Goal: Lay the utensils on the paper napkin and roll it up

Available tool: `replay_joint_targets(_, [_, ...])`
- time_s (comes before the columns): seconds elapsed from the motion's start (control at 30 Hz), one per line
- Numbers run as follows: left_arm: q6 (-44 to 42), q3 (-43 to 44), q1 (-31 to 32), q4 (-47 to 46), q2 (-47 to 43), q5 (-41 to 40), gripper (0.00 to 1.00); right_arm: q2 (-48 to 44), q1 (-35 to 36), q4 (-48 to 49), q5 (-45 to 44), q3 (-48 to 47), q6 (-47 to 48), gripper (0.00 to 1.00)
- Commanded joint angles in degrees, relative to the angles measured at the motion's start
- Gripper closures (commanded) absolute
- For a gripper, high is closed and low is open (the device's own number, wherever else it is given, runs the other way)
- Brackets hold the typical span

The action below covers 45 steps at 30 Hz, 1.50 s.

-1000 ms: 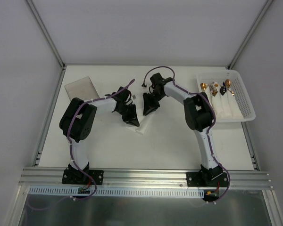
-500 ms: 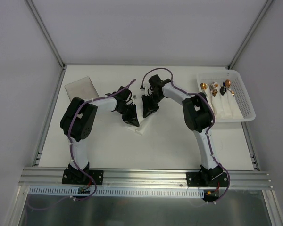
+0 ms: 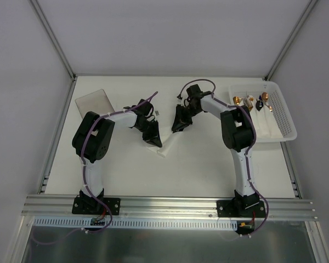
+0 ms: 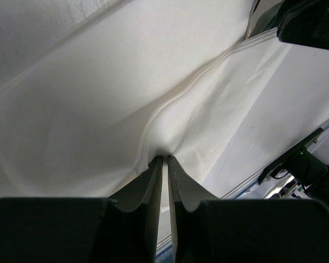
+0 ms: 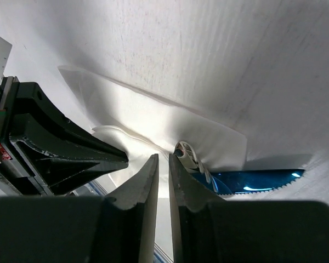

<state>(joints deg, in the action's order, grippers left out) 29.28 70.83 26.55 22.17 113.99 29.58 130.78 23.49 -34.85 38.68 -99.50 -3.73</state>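
Observation:
The paper napkin (image 3: 163, 149) lies crumpled mid-table between my two grippers. My left gripper (image 3: 153, 139) is shut on a raised fold of the napkin (image 4: 170, 115), pinched at the fingertips (image 4: 155, 164). My right gripper (image 3: 179, 125) stands at the napkin's right side, its jaws closed to a thin slit on a fold of the napkin (image 5: 153, 123). The utensils lie partly wrapped: a blue serrated knife blade (image 5: 257, 180) and a silvery utensil end (image 5: 187, 155) stick out from under the sheet beside the right fingers. The left gripper (image 5: 71, 153) shows in the right wrist view.
A white basket (image 3: 285, 115) at the right edge holds older white rolls with gold and black cutlery ends (image 3: 251, 102). A grey square sheet (image 3: 93, 102) lies at the far left. A small grey object (image 3: 158, 113) sits behind the grippers.
My right gripper has moved right and slightly away from the left one, stretching the napkin between them. The left gripper has barely shifted.

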Motion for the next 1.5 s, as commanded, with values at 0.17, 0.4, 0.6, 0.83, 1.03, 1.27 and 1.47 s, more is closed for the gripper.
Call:
replay_joint_targets(0.17, [-2.21,-0.07,-0.70,2.17,3.60,-6.64,0.88,-4.92,1.30,-0.04,2.81,1.94,-0.84,0.84])
replay_joint_targets(0.4, [1.21,-0.87,-0.71,1.91,4.39,-6.73,0.90,-8.96,0.07,15.04,12.12,13.70,-15.24,0.84])
replay_joint_targets(0.6, [1.66,-1.57,-0.71,1.56,4.39,-6.91,0.90,-8.44,0.33,16.39,10.63,13.99,-16.66,0.83])
replay_joint_targets(0.83, [1.48,-1.48,-0.71,1.29,4.22,-7.08,0.90,-6.59,1.21,13.06,5.98,9.25,-15.53,0.83])
replay_joint_targets(1.03, [2.10,-1.39,-0.71,1.20,4.22,-7.26,0.90,-6.33,2.18,9.19,1.93,9.41,-14.03,0.84])
replay_joint_targets(1.27, [2.54,-1.75,-0.71,0.94,4.13,-7.26,0.89,-6.94,2.44,9.10,2.20,13.37,-13.15,0.85])
replay_joint_targets(1.47, [2.80,-1.75,-0.71,0.50,3.43,-7.43,0.88,-5.01,2.53,8.49,-0.26,12.23,-12.01,0.86])
